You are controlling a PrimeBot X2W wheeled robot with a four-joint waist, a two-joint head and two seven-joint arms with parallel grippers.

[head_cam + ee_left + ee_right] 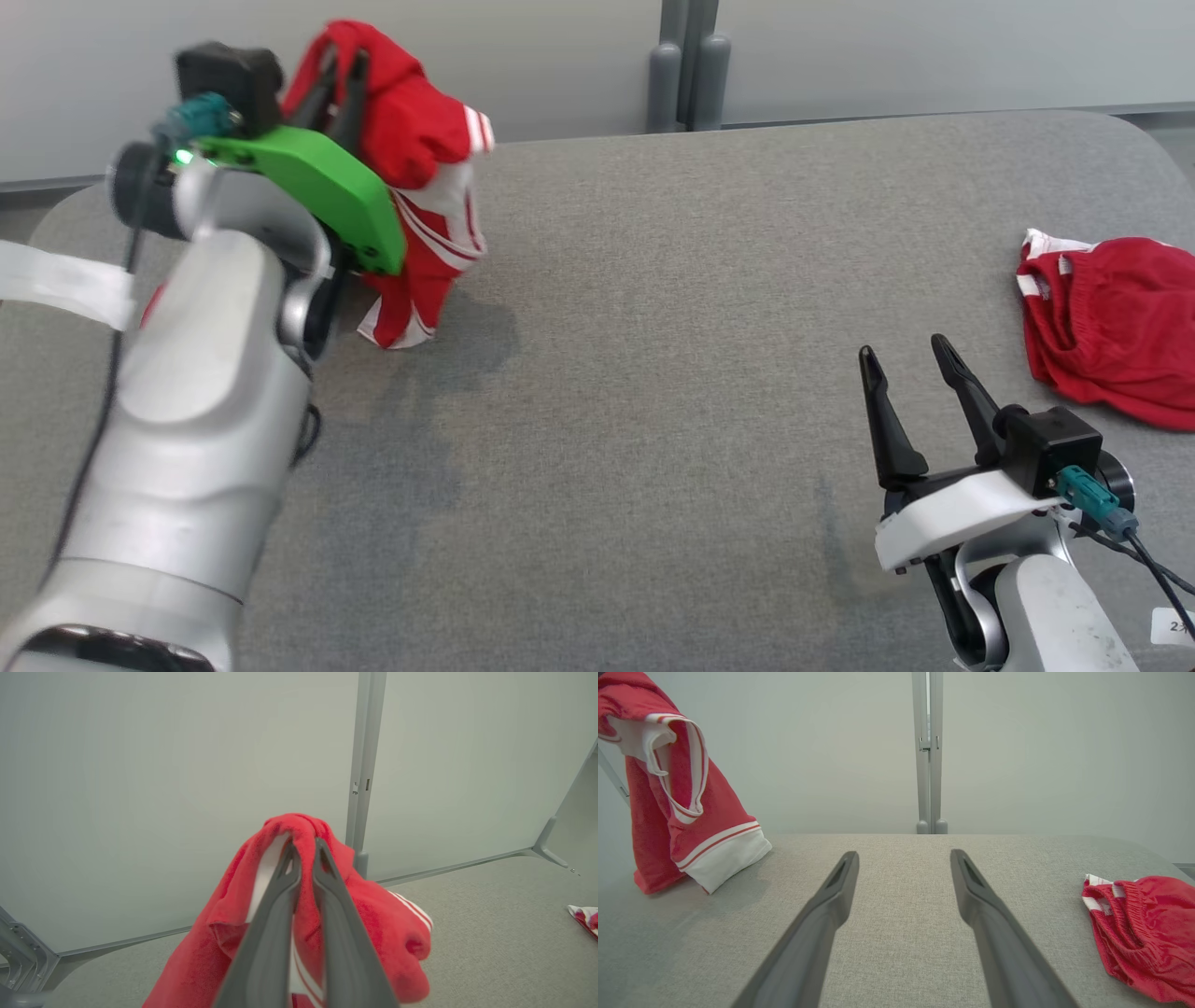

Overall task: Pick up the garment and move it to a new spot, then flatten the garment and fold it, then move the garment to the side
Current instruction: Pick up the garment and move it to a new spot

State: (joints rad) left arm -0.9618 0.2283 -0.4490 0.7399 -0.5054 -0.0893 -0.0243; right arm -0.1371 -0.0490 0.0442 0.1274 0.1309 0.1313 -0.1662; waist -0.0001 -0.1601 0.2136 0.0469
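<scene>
Grey fabric-covered table (653,392), pale partition wall (934,56) behind it, grey post (686,75) at the panel seam.

Robot's left gripper (345,58) is raised over the far left part of the table. Its fingers are clamped nearly together on a bunched fold of the garment (420,140), which is red with white stripes and white trim. Left wrist view confirms it: red cloth pinched between the two fingers and draped over both tips.

The garment hangs from that grip in a crumpled column. Its top is well above the surface. The lower white hem reaches down to the table and looks to be touching it, with the shadow right beside it. A green plate (327,187) on the left wrist sits in front of part of the cloth.

Robot's right gripper (904,350) sits low at the near right, fingers spread wide and holding nothing, tips over bare table.

A second red piece (1120,336), with an elastic waistband and white trim, lies folded in a compact bundle at the table's right edge. It is near the right gripper but not touching it, and well apart from the hanging garment.
</scene>
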